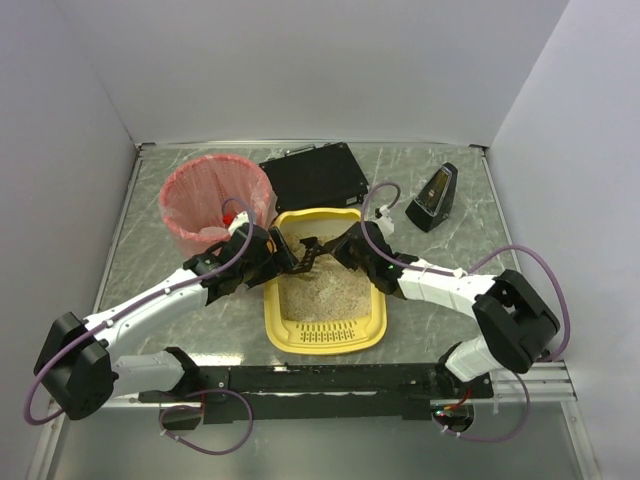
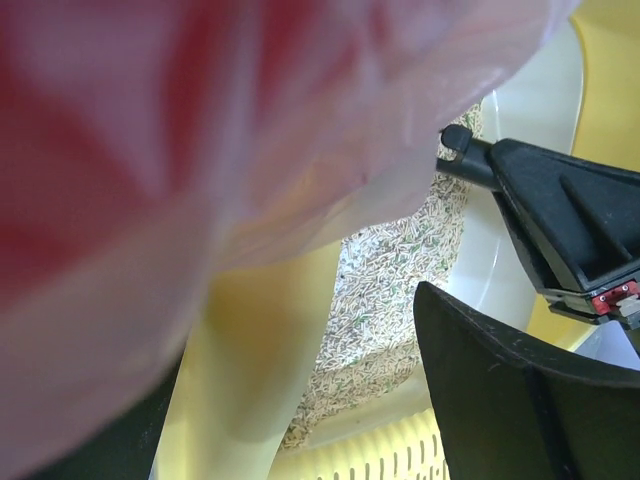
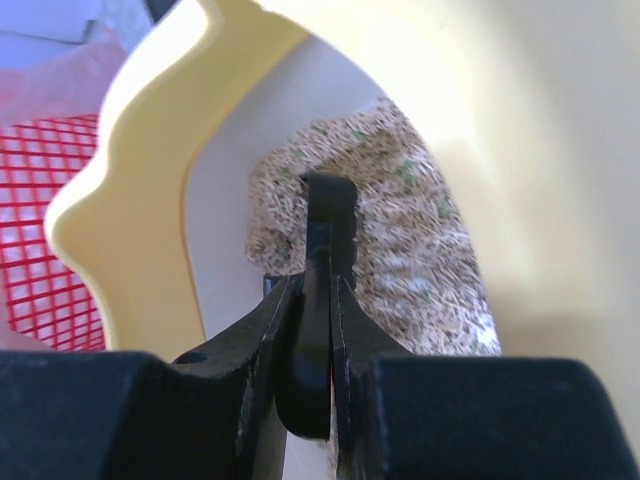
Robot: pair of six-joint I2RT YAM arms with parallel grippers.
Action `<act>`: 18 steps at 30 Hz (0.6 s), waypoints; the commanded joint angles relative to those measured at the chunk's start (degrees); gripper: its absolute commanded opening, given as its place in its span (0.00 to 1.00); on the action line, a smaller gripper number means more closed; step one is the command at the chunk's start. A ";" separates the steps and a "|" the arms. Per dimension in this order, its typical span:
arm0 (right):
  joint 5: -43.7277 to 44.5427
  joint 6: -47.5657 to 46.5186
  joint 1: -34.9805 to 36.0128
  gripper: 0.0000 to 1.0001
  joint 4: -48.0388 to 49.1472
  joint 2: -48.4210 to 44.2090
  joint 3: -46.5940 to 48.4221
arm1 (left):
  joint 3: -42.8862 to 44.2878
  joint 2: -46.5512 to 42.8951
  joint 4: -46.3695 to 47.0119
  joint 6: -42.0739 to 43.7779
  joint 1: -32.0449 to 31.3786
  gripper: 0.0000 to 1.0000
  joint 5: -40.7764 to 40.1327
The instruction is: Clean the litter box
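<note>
We see litter box [image 1: 325,338] mid-worktop [image 1: 150,260], litter [image 1: 325,290] inside. Left claw [image 1: 288,258] released, over box's left rim, just beside pink-lined bin [image 1: 215,205]; bin liner blurs most of left wrist view. Right claw [image 1: 337,247] clenched on thin black tool [image 3: 328,215] above litter, far end. Black case [image 1: 315,175] just behind box; black wedge [image 1: 433,197] right rear, apart.

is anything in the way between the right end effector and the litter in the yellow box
Nothing visible blocks it. The right end effector is shut on a thin black tool that points at the litter inside the litter box. Only open air lies between the tool's tip and the litter.
</note>
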 commanded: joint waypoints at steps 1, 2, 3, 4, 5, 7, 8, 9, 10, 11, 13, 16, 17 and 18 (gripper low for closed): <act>-4.38 -0.69 0.08 0.00 5.99 4.57 -5.38 | 1.72 -0.07 1.57 -1.58 -0.45 0.94 1.87; -4.12 -0.77 0.08 0.00 7.92 4.13 -7.39 | 1.64 -0.07 1.57 -1.58 -0.45 0.94 1.70; -3.94 -1.73 0.17 0.00 10.12 3.60 -8.63 | 1.72 -0.07 1.48 -1.58 -0.45 0.95 1.70; -3.77 -2.09 0.17 0.00 13.88 2.46 -9.69 | 1.81 0.02 1.57 -1.67 -0.45 0.95 1.61; -3.50 -2.70 0.08 0.00 15.83 1.76 -11.87 | 1.81 0.19 1.48 -1.67 -0.45 0.95 1.52; -3.76 -5.42 0.08 0.00 21.18 0.26 -13.82 | 2.16 0.63 1.39 -1.58 -0.45 0.94 1.52; -4.11 -6.22 0.17 0.00 22.26 -0.09 -15.13 | 2.25 0.72 1.39 -1.58 -0.45 0.94 1.61; -4.46 -7.09 0.17 0.00 23.05 -0.18 -15.67 | 2.25 0.90 1.39 -1.58 -0.45 0.94 1.70; -4.64 -6.93 0.08 0.00 22.88 -0.10 -15.93 | 2.34 0.98 1.39 -1.67 -0.45 0.94 1.70; -4.64 -6.84 0.08 0.00 23.14 0.16 -16.55 | 2.34 1.07 1.39 -1.67 -0.45 0.94 1.70; -5.16 -5.26 -0.10 0.00 22.80 0.60 -16.99 | 2.43 1.16 1.22 -1.76 -0.45 0.94 1.61; -7.01 -2.45 -0.62 0.00 19.47 0.78 -16.03 | 2.69 1.42 0.16 -2.46 -0.45 0.95 0.91; -7.45 -2.10 -0.62 0.00 18.76 0.35 -15.68 | 2.86 1.51 -0.28 -2.55 -0.45 0.94 0.56; -7.80 -1.66 -0.62 0.00 18.14 -0.88 -15.59 | 3.04 1.60 -0.63 -2.81 -0.45 0.94 0.29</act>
